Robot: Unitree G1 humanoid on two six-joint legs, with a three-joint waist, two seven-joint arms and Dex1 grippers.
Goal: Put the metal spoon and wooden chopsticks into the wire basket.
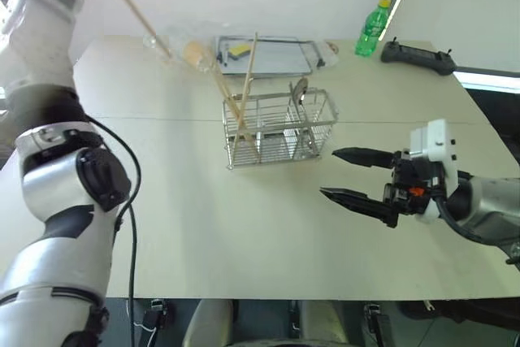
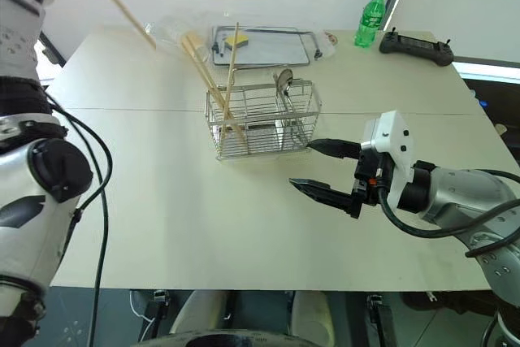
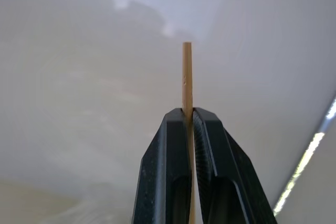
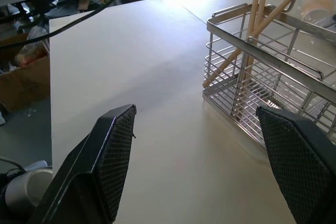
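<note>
The wire basket [image 1: 280, 127] stands a little past the middle of the pale table [image 1: 244, 233], at about eleven o'clock from the right gripper [image 1: 348, 174] and near it but apart. One pale chopstick [image 1: 244, 91] leans upright in the basket's left compartment beside two more, and the metal spoon [image 1: 299, 95] stands in a right-hand compartment, its bowl poking above the rim. Another chopstick [image 1: 134, 10] is up in the air at roughly ten o'clock from the basket, well clear of the table, slanting down from the left gripper [image 3: 189, 129], whose two black fingers [image 3: 168, 171] are pressed together on it with the stick's end jutting out past the tips. The right gripper hangs well above the table with its fingers spread wide and nothing between them. Beyond the basket lie a flat metal tray [image 1: 272, 54] with a yellow sponge [image 1: 238, 51]; a green bottle [image 1: 372, 28] and a black controller [image 1: 417, 56] sit at about one o'clock.
</note>
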